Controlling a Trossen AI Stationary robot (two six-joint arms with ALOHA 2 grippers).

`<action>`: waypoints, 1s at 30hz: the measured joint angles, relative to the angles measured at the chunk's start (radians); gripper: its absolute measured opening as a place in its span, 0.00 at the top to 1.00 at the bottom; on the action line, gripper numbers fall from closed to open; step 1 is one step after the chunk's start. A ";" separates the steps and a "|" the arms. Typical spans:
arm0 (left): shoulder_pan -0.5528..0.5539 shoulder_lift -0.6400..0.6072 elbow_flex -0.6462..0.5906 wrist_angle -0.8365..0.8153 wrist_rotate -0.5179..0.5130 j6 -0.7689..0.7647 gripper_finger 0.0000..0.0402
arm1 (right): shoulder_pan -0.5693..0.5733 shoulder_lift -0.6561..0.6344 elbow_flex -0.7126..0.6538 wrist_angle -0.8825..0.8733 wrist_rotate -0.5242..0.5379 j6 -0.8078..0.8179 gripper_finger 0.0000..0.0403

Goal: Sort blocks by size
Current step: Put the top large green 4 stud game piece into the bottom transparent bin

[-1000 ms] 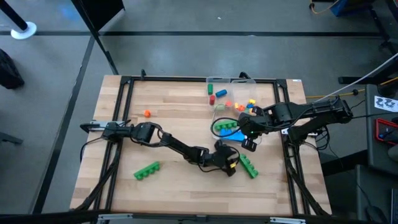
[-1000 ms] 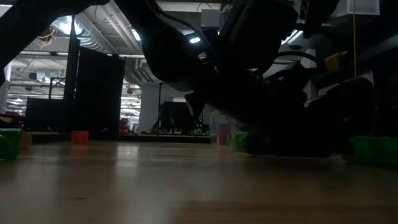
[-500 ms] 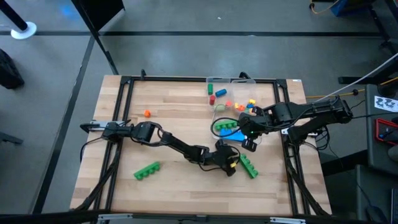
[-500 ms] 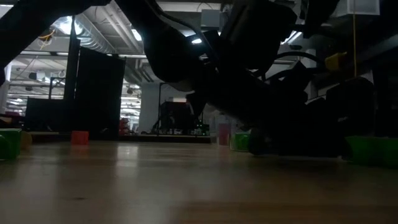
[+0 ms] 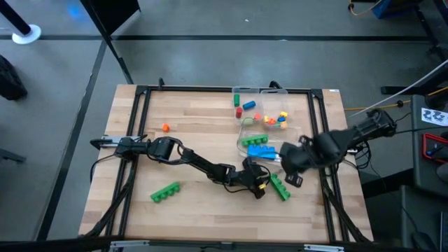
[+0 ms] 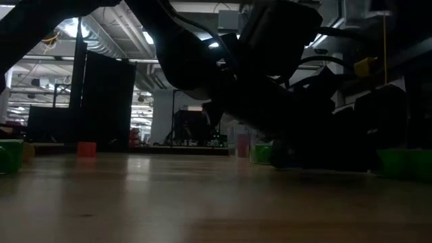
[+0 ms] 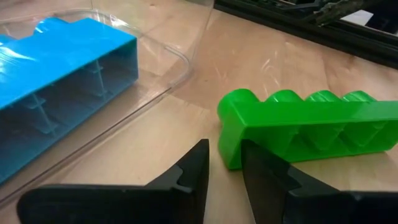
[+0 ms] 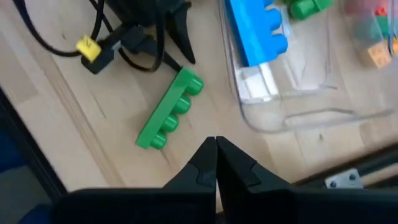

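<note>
A long green studded bar [image 5: 280, 187] lies flat on the table near its near edge; it also shows in the left wrist view [image 7: 311, 121] and the right wrist view [image 8: 168, 115]. My left gripper [image 5: 256, 182] sits low at the bar's left end, its fingers [image 7: 225, 168] a narrow gap apart with nothing between them. My right gripper [image 5: 292, 176] is shut and empty [image 8: 216, 146], above the table just right of the bar. A second green bar [image 5: 165, 191] lies at the near left. A blue brick [image 5: 261, 149] and a green brick [image 5: 255, 140] lie in the clear tray [image 5: 245, 129]. My left gripper has one fingertip [image 7: 252, 155] right at the green bar's end [image 7: 230, 140], coming level from the table's left. I cannot tell whether it touches the bar. The bar lies flat on the table.
Small coloured blocks [image 5: 274, 119] lie in the tray's far part. Green, blue and red pieces [image 5: 241, 105] lie beside it on the far side, and an orange piece [image 5: 165, 127] lies at the far left. Black frame rails [image 5: 329, 182] run along the table's sides.
My right gripper has gone from above the clear tray toward the table's near edge and a little right, and now stands beside the green bar. The bars and bricks have stayed in place.
</note>
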 joint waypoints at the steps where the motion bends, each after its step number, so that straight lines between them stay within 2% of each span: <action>1: 0.000 0.000 0.000 0.000 0.000 0.000 0.79 | 0.039 0.000 -0.002 -0.003 0.023 0.049 0.99; 7: -0.001 0.000 0.000 0.000 0.000 0.000 0.79 | 0.281 -0.001 -0.143 0.089 0.175 0.420 0.99; 13: -0.001 0.000 0.000 0.000 0.000 0.000 0.79 | 0.441 0.000 -0.380 0.375 0.323 0.684 0.99; 16: -0.001 0.000 0.000 0.000 0.000 0.000 0.79 | 0.467 0.000 -0.491 0.488 0.372 0.749 0.99; 22: -0.001 0.000 0.000 0.000 0.000 0.000 0.79 | 0.464 0.016 -0.684 0.708 0.403 0.765 0.99; 30: -0.001 0.000 0.000 0.001 -0.001 0.000 0.79 | 0.464 0.081 -0.769 0.800 0.426 0.833 0.99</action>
